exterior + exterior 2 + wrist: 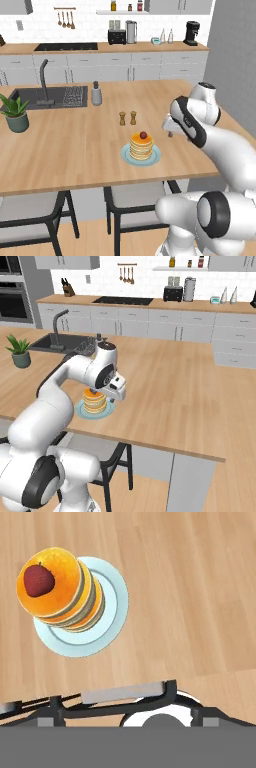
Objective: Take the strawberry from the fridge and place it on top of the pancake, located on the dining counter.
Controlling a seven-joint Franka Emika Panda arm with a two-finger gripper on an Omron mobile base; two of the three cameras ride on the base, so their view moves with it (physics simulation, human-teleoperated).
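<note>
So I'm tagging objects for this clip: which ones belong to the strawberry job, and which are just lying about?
Job:
strawberry
pancake
plate
dining counter
gripper, open

Lying about:
potted plant
two small shakers
sink faucet
toaster

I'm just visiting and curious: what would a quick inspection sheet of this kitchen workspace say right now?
Surface: light-wood dining counter with inset sink.
Job's things: strawberry sits on top of the pancake, stacked on a pale plate.
Clutter: two small shakers, grey bottle, potted plant.
End effector: end effector open, empty, beside the plate.
Cables: nothing seen.
Surroundings: chairs under the counter edge; wall counter with toaster and coffee maker.
</note>
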